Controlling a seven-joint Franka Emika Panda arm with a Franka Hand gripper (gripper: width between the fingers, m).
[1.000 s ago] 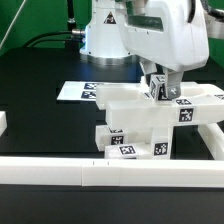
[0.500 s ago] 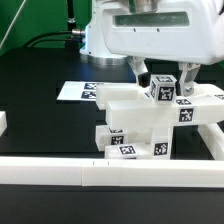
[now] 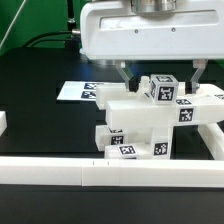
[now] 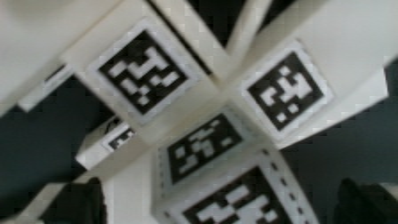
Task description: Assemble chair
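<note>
Two-finger gripper (image 3: 162, 74) spread wide and empty, just above white cube-ended plastic peg (image 3: 160, 90) seated atop white blocky tagged chair assembly (image 3: 135, 125); best withdrawn straight upward, jaws kept clear of peg sides.

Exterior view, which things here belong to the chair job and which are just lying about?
Job:
chair, part-built
peg, on top of it
claw, open over the peg

Lying about:
marker board
rails
table
</note>
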